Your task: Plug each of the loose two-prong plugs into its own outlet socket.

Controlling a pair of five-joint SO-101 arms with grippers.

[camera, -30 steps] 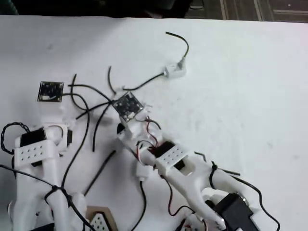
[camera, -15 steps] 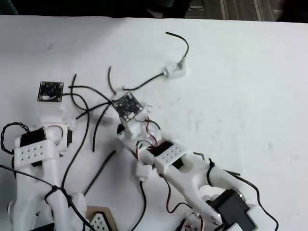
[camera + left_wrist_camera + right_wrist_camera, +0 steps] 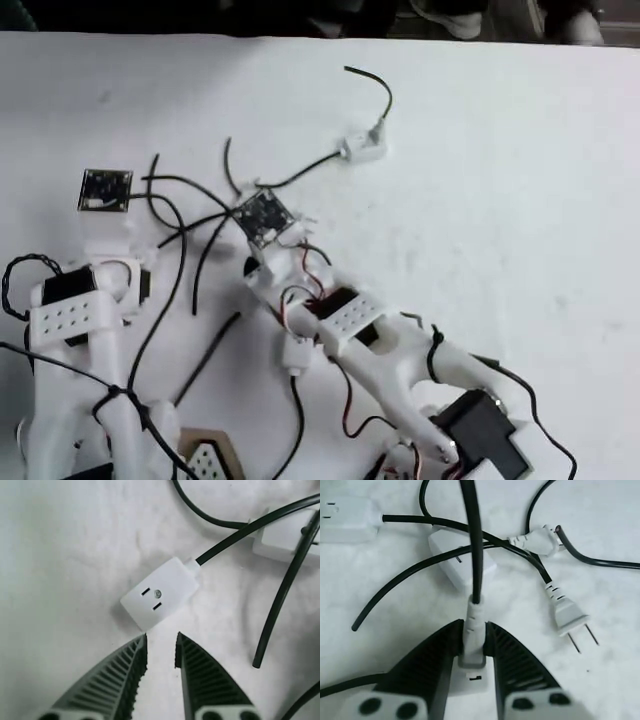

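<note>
White outlet socket (image 3: 160, 592), loose two-prong plug (image 3: 566, 613) and held plug (image 3: 474, 611) on black cords (image 3: 280, 590); tabletop (image 3: 60, 555) mottled white; left gripper (image 3: 161, 647) and right gripper (image 3: 472, 630) dark grey with ribbed pads; arms (image 3: 75, 320) white with red wiring (image 3: 297, 300).

White table (image 3: 520, 150) with black cords (image 3: 284, 592), plugs (image 3: 567, 612), sockets (image 3: 160, 592)

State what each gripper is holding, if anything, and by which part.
The right gripper grips a white plug by its body, where the black cord enters. The left gripper holds nothing and is open beside a white outlet socket.
</note>
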